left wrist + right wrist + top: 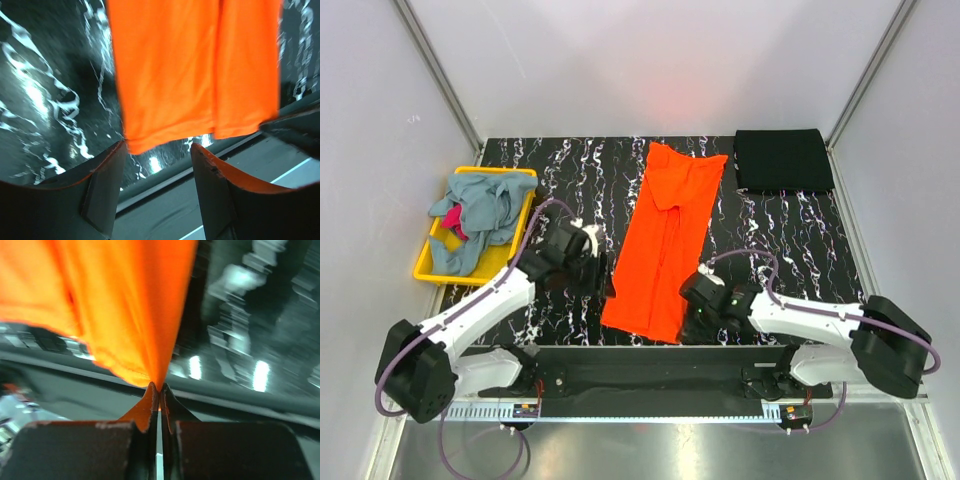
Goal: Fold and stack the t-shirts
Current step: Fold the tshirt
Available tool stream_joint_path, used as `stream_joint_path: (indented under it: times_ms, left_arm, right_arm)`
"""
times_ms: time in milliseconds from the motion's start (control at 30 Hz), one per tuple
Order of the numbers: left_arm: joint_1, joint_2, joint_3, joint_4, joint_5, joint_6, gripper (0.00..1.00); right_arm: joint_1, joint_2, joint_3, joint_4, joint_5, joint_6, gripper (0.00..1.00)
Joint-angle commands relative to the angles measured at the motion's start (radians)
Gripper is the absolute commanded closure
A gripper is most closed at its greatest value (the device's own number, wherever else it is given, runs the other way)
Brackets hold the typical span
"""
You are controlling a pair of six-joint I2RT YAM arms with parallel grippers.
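The orange t-shirt [665,245] is laid out in the middle of the desk [790,240] as a long narrow strip. Its long axis is run from the near edge towards the far one, tilted slightly to the right at the far end. The hem is found at the near end, just in front of the two arms. The near right corner of that hem is pinched by the right hand [160,387], whose fingers are seen pressed together on the cloth with no gap between them. The left hand [157,147] is held partly open and nothing is gripped by it. The near left corner of the hem is seen just ahead of its fingers, in line with the gap between them but not yet enclosed. Each corner is thus served by the arm on its own side. The left corner is judged to be the one that must be taken next, so that the hem can be lifted and carried along the long axis towards the far end. A folded black t-shirt [783,160] is set at the far right corner of the desk, well apart from both hands, and is taken to be the place for stacking. A grey-blue t-shirt [480,210] and a magenta t-shirt [455,222] are heaped, unfolded, in the yellow bin [425,268] at the left.
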Motion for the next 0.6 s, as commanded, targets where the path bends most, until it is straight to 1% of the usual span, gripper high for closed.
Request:
stream_joint_path:
  times_ms: [0, 33, 67, 167, 267, 367, 500, 567]
  left_arm:
    - [-0.07, 0.002, -0.024, 0.086, -0.088, -0.087, 0.4]
    - [-0.092, 0.003, -0.03, 0.101, -0.093, -0.092, 0.39]
    - [-0.137, 0.008, -0.036, 0.11, -0.103, -0.095, 0.39]
    - [-0.19, 0.044, -0.06, 0.141, -0.11, -0.119, 0.38]
    - [-0.195, 0.068, -0.096, 0.194, -0.074, -0.144, 0.41]
    - [-0.21, 0.081, -0.113, 0.207, -0.083, -0.152, 0.44]
    - [-0.231, 0.094, -0.128, 0.216, -0.099, -0.162, 0.44]
    - [-0.237, 0.113, -0.133, 0.23, -0.079, -0.164, 0.45]
  right_arm:
    - [-0.002, -0.092, -0.028, -0.142, 0.014, -0.015, 1.0]
    - [-0.003, -0.109, -0.032, -0.159, 0.031, -0.015, 1.0]
    - [-0.003, -0.139, -0.041, -0.173, 0.036, -0.012, 1.0]
    - [-0.003, -0.182, -0.057, -0.203, 0.04, -0.003, 1.0]
    - [-0.002, -0.221, -0.074, -0.206, 0.042, 0.018, 1.0]
    - [-0.003, -0.247, -0.078, -0.213, 0.04, 0.029, 0.99]
    - [-0.003, -0.262, -0.081, -0.219, 0.068, 0.038, 0.99]
    - [-0.003, -0.262, -0.075, -0.217, 0.069, 0.037, 0.98]
